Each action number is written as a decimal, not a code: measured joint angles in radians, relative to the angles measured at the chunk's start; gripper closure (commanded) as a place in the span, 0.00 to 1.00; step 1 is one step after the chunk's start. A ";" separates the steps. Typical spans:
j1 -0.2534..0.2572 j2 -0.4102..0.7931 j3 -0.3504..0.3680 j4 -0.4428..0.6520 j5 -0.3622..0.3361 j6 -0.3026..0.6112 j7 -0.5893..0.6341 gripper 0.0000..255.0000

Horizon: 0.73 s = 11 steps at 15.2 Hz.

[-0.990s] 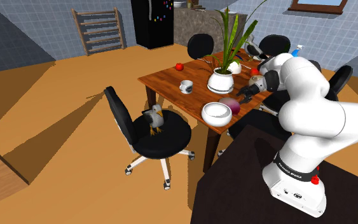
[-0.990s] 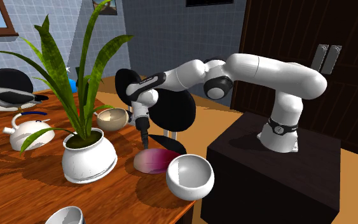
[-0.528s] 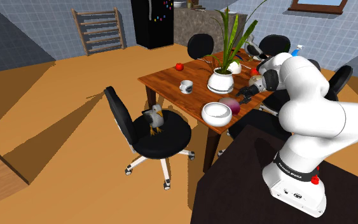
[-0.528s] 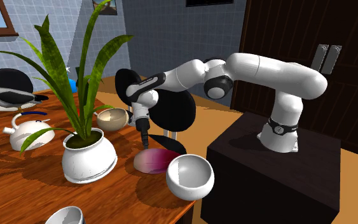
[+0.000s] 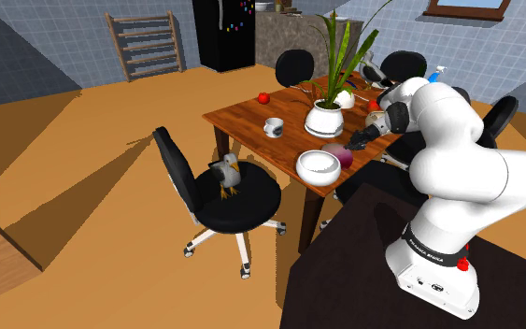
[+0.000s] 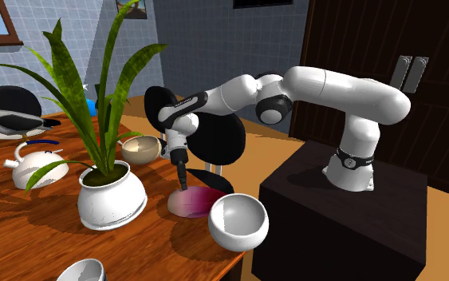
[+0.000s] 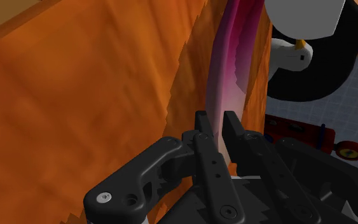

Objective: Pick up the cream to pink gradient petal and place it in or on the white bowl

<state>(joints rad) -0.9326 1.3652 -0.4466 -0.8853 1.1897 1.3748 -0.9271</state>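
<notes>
The petal, cream shading to deep pink, lies on the wooden table between the potted plant and the white bowl. My black gripper reaches straight down onto the petal's rim. In the wrist view the gripper is shut on the petal, whose thin edge is clasped between both fingers. From the shoulder view the petal sits just behind the bowl, with the gripper over it. The bowl stands upright at the table's edge.
A white potted plant with long leaves stands close to the petal. A tan bowl, a teapot and a mug are also on the table. A black office chair carrying a seagull figure stands beside the table.
The fingers have come together on the petal's edge. The arm, petal and bowl stay where they were.
</notes>
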 measured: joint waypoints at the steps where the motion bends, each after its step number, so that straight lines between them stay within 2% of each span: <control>1: 0.000 0.000 0.000 0.000 0.000 0.000 0.000 1.00; 11: 0.020 -0.089 -0.015 -0.075 -0.011 -0.025 0.005 1.00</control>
<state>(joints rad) -0.9123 1.2760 -0.4618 -0.9605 1.1791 1.3498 -0.9221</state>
